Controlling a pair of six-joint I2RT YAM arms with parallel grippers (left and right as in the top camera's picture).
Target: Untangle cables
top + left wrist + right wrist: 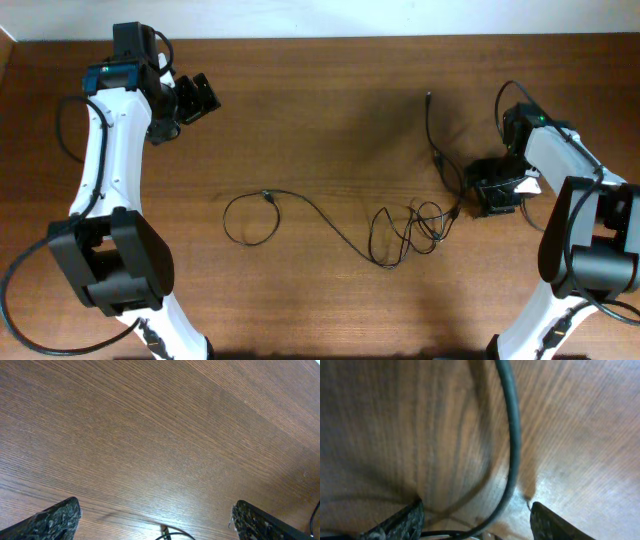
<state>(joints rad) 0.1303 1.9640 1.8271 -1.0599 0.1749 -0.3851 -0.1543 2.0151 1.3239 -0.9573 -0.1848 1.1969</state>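
Thin black cables lie across the wooden table. One makes a loop (250, 215) at the left and runs right into a tangle (410, 228) of small loops. From there a strand rises to a plug (429, 98) at the back. My right gripper (478, 190) is low at the tangle's right end and open, with a cable strand (512, 435) passing between its fingers (477, 519). My left gripper (198, 96) is open and empty at the far left, well away from the cables. In the left wrist view a bit of cable (169, 534) shows between its fingertips (155, 520).
The table's back edge (320, 38) meets a pale wall. The bases of both arms stand at the front left (110, 260) and front right (590, 250). Thicker black robot wires hang beside each arm.
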